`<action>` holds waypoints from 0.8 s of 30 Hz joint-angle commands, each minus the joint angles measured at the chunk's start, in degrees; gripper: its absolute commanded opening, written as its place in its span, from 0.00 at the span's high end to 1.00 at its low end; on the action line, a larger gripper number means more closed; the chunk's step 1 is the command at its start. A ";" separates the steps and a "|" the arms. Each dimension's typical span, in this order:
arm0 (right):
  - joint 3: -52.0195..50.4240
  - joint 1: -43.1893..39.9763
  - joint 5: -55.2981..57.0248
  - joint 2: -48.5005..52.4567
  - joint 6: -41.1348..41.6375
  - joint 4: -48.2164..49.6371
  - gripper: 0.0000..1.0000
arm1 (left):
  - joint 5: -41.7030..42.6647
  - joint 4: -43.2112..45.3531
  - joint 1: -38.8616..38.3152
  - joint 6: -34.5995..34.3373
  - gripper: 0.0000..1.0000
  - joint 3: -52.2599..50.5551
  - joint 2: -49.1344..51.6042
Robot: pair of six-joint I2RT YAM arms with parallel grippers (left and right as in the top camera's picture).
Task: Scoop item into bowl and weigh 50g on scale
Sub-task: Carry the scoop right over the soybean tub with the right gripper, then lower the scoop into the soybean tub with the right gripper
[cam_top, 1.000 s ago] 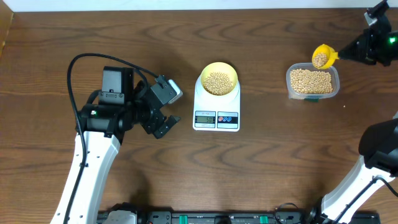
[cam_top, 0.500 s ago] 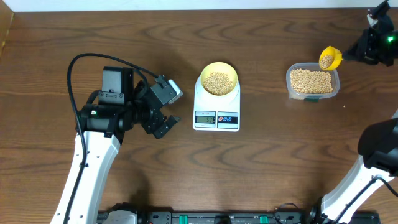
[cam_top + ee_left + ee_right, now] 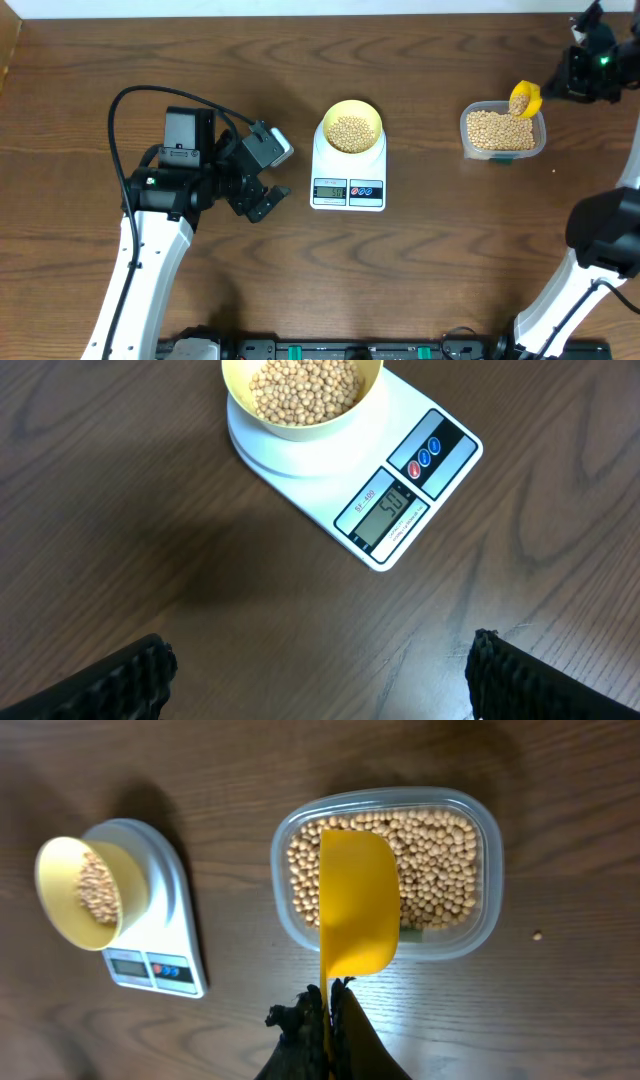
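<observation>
- The bowl (image 3: 352, 128) sits on the round plate of the scale (image 3: 348, 188), near the middle of the table (image 3: 420, 270)
- A heap of beans (image 3: 303, 385) fills the bottom of the bowl and lies below its rim
- The display (image 3: 386, 515) on the scale's front edge shows digits that look like 50, though they are small; 3 round buttons (image 3: 424, 458) sit just beside it
- Well off to the right stands a clear tub (image 3: 488, 910), its floor covered with more of the same beans in a loose layer
- A yellow scoop (image 3: 358, 905) hangs over the tub, tipped mouth-down, so the right wrist camera sees only its smooth back; from above, beans show at its lower lip, right over the tub
- The right gripper (image 3: 328, 1012) is clamped tight on the thin handle of the scoop, fingers pressed together around it, up near the far right corner of the table
- The left gripper (image 3: 272, 176) hovers over bare wood to the left of the scale, fingers spread wide apart, holding nothing and touching nothing
- 1 stray bean (image 3: 537, 935) lies on the wood just outside the tub
</observation>
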 commanded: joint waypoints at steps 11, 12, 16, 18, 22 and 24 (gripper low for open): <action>-0.37 7.56 18.23 1.42 5.73 2.29 0.99 | 0.09 -0.17 0.17 0.76 0.05 -0.13 -0.04; -0.37 8.04 18.99 1.42 5.73 2.25 0.99 | 0.09 -0.17 0.17 0.76 0.05 -0.13 -0.04; -0.37 9.81 22.10 1.42 7.06 0.35 0.99 | 0.09 -0.17 0.17 0.74 0.05 -0.13 -0.04; -0.37 10.49 24.04 1.42 7.08 -1.07 0.99 | 0.09 -0.17 0.17 0.76 0.05 -0.13 -0.04; -0.37 11.69 27.82 1.42 8.11 -2.43 0.99 | 0.11 -0.17 0.17 0.76 0.05 -0.13 -0.04; -0.37 12.22 28.79 1.42 8.33 -2.84 0.99 | 0.09 -0.17 0.17 0.76 0.05 -0.13 -0.04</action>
